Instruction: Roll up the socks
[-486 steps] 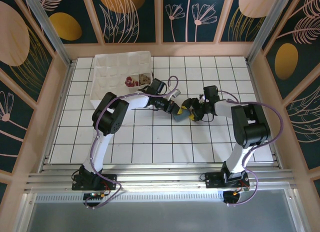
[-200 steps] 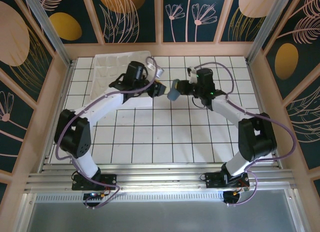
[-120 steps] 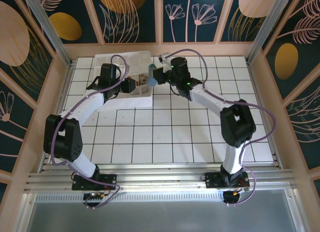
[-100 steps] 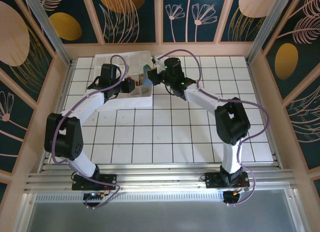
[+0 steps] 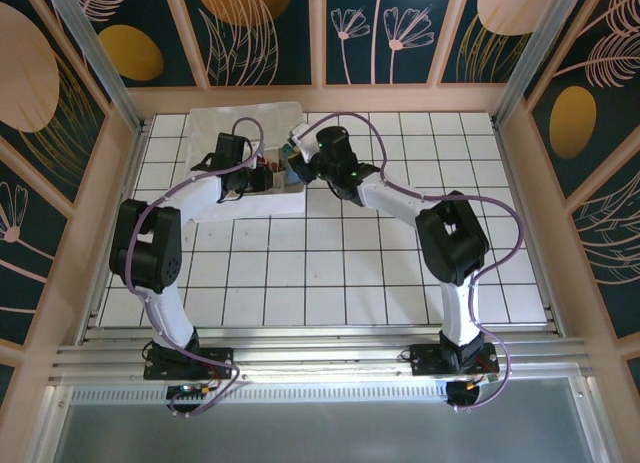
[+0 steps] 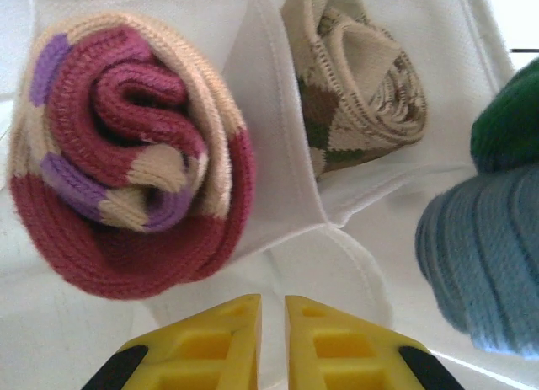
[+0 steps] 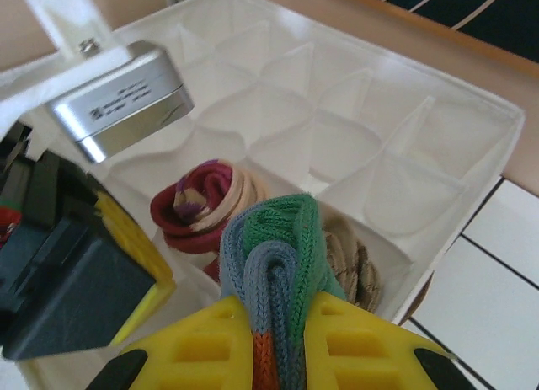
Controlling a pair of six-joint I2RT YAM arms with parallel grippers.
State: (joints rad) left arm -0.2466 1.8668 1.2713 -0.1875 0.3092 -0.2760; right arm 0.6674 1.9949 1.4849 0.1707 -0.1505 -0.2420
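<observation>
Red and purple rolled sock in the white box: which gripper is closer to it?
Left. The left gripper sits right beside the red and purple sock, fingers closed and empty. The right gripper hangs higher up, holding the blue and green sock.

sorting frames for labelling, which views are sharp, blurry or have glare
Left wrist: striped sock crisp, blue-grey sock at the edge soft. Right wrist: white organizer bright and low in contrast, sheen on the silver housing. Top external: evenly lit, the organizer's contents tiny.
</observation>
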